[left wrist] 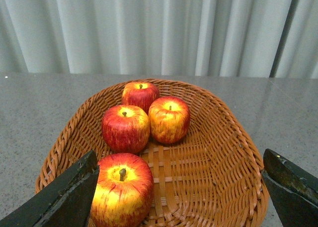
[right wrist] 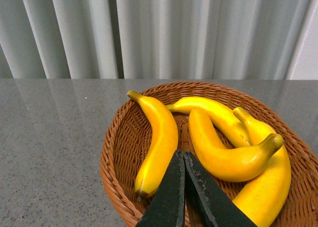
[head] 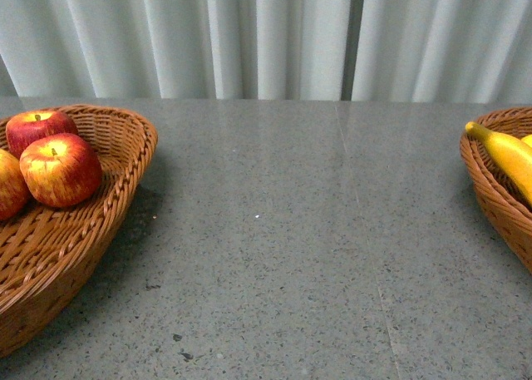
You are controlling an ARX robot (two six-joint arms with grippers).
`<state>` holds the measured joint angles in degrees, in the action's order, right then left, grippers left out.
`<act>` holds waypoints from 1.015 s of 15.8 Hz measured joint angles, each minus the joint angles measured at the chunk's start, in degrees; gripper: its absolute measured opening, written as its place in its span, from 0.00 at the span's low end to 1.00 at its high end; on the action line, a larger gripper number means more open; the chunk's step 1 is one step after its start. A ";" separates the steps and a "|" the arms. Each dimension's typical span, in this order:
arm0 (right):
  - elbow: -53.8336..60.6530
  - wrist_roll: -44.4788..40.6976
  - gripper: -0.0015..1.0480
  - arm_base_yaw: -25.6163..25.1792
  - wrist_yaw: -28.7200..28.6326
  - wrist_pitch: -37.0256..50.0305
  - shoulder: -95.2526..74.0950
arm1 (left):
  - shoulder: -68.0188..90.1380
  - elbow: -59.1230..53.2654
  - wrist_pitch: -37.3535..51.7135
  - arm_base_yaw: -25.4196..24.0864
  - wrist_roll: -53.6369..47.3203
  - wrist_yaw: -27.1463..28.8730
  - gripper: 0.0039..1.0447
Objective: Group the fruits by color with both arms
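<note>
Several red apples streaked with yellow lie in a wicker basket (left wrist: 233, 122); the nearest apple (left wrist: 121, 189) sits beside one finger of my left gripper (left wrist: 180, 160), which hangs open over the basket, holding nothing. Several yellow bananas (right wrist: 159, 142) lie in a second wicker basket (right wrist: 112, 152). My right gripper (right wrist: 183, 155) hovers shut above them with nothing between its fingers. In the front view the apple basket (head: 125, 143) is at the far left with three apples (head: 60, 170) showing. The banana basket (head: 486, 189) is at the far right with a banana (head: 507, 154). Neither arm shows there.
Both baskets stand on a speckled grey stone table (head: 274, 230) that stretches between them. A pale pleated curtain (head: 274, 31) hangs behind the table's far edge. Both baskets run past the edges of the front view.
</note>
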<state>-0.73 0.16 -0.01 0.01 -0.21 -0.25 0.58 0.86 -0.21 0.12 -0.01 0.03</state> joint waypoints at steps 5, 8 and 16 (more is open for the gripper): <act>0.00 -0.02 0.22 0.00 0.00 -0.02 0.00 | 0.00 0.00 0.00 0.00 0.00 0.00 0.94; 0.00 -0.02 0.55 0.00 0.00 -0.02 0.00 | 0.00 0.00 0.00 0.00 0.00 0.00 0.94; 0.00 0.00 0.94 0.00 0.00 0.00 0.00 | 0.00 0.00 0.00 0.00 0.00 0.00 0.94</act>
<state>-0.73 0.16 -0.01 0.01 -0.21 -0.25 0.58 0.86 -0.21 0.12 -0.01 0.03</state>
